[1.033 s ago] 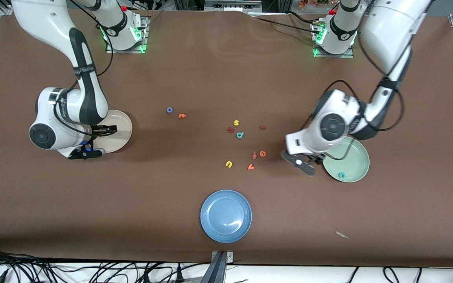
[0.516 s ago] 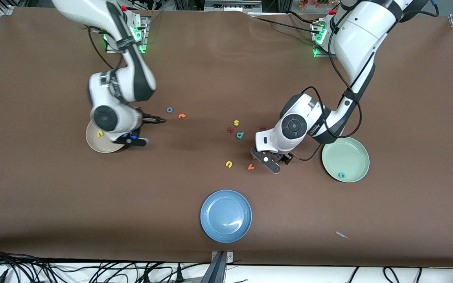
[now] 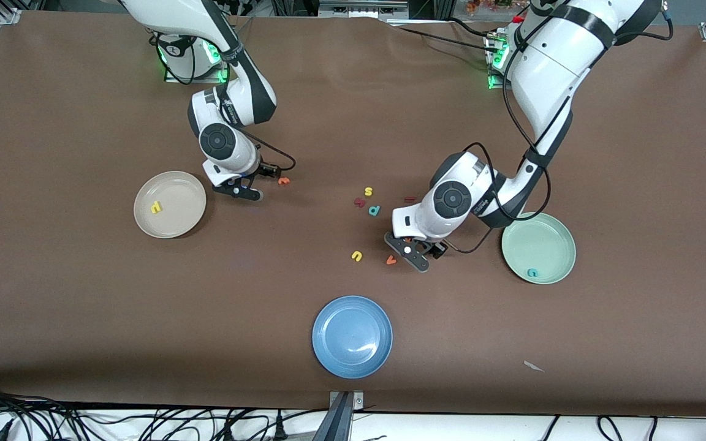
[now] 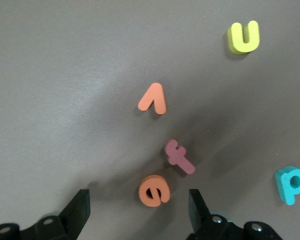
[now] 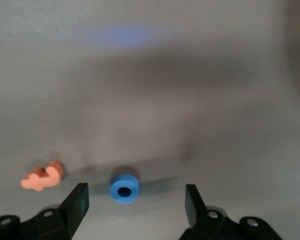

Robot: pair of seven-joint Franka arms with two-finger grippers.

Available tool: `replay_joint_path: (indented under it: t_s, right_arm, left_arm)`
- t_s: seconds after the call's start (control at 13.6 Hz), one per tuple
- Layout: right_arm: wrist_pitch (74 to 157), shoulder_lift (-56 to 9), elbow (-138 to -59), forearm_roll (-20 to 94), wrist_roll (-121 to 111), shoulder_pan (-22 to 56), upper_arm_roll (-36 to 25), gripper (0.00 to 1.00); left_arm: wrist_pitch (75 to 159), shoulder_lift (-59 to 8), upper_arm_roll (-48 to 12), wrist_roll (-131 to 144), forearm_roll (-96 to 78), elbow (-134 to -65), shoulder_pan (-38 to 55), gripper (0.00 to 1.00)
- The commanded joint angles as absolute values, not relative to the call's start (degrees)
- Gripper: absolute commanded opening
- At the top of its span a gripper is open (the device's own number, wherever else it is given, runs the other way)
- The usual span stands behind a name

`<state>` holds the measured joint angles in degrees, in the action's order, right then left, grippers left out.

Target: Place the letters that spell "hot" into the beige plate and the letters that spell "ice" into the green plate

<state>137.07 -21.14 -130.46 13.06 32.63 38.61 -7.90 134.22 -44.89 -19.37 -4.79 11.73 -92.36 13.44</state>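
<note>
1. The left claw point(image 4: 139, 212) hangs low over the brown desk point(image 3: 83, 306), with its two black fingers point(image 4: 79, 212) spread apart. The small orange foam "e" point(image 4: 153, 190) lies on the desk between them, and nothing is gripped.
2. Just beside the "e" lies a small pink-red foam "f"-shaped letter point(image 4: 179, 157). Near it are an orange foam "v" point(image 4: 152, 99), a yellow foam "u" point(image 4: 244, 37) and a teal foam letter with a tail point(image 4: 291, 184).
3. The right claw point(image 5: 135, 207) hangs low over the desk too, its fingers point(image 5: 77, 204) apart, with the little blue foam ring "o" point(image 5: 124, 189) lying between them — not held. An orange foam letter point(image 5: 43, 177) lies close beside the ring.
4. The round cream-beige plate point(image 3: 170, 204) sits toward the right arm's end of the desk. One yellow foam "h" point(image 3: 156, 207) lies in it.
5. The round pale green plate point(image 3: 538, 247) sits toward the left arm's end. A teal foam "c" point(image 3: 532, 272) lies in it, near the rim.
6. A dark red foam bar "i" point(image 3: 409, 199) lies on the desk in the middle, near a yellow foam "s" point(image 3: 368, 192) and a dark red letter point(image 3: 360, 202).
7. A round blue plate point(image 3: 352, 336) sits nearer the front camera than all the letters — well apart from them.
</note>
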Motion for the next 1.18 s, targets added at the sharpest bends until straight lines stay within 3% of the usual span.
replay_joint_path:
  t_s: [0.0,0.15,0.22,0.37,0.59,0.66,0.74,0.96,1.03,1.11]
  right_arm:
    - [141.0,-18.3,-134.6,13.4,33.1,38.1,-6.9,0.81]
    - [144.0,-18.6,-136.0,13.4,33.1,38.1,-6.2,0.81]
    - [144.0,-18.6,-136.0,13.4,33.1,38.1,-6.2,0.76]
    - [144.0,-18.5,-136.0,13.4,33.1,38.1,-6.2,0.69]
    - [143.9,-18.5,-136.0,13.4,33.1,38.1,-6.2,0.53]
    - [143.8,-18.5,-136.0,13.4,33.1,38.1,-6.2,0.41]
    - [143.8,-18.5,-136.0,13.4,33.1,38.1,-6.2,0.38]
    - [143.9,-18.5,-136.0,13.4,33.1,38.1,-6.2,0.38]
    - [144.0,-18.5,-136.0,13.4,33.1,38.1,-6.1,0.34]
    - [144.0,-18.5,-136.0,13.4,33.1,38.1,-6.1,0.23]
  left_arm:
    - [134.1,-45.7,-18.7,-4.1,13.3,-91.3,14.8,0.85]
    - [134.1,-46.1,-18.5,-4.1,15.5,-91.3,15.0,0.83]
    - [134.1,-46.2,-18.5,-4.0,16.2,-91.2,15.0,0.78]
    - [134.1,-46.3,-18.5,-2.5,16.3,-91.3,15.4,0.77]
    - [134.1,-46.4,-18.5,-2.1,16.3,-91.3,15.6,0.43]
    - [134.0,-46.4,-18.3,-2.0,16.3,-91.3,15.6,0.23]
    - [133.7,-46.2,-18.2,-2.0,16.3,-91.3,15.6,0.11]
    - [130.4,-44.7,-18.1,-2.2,16.3,-91.0,14.9,0.07]
    - [127.2,-43.7,-18.1,-2.1,16.3,-90.5,14.2,0.07]
    - [124.1,-42.0,-18.2,-2.2,16.3,-90.5,12.8,0.07]
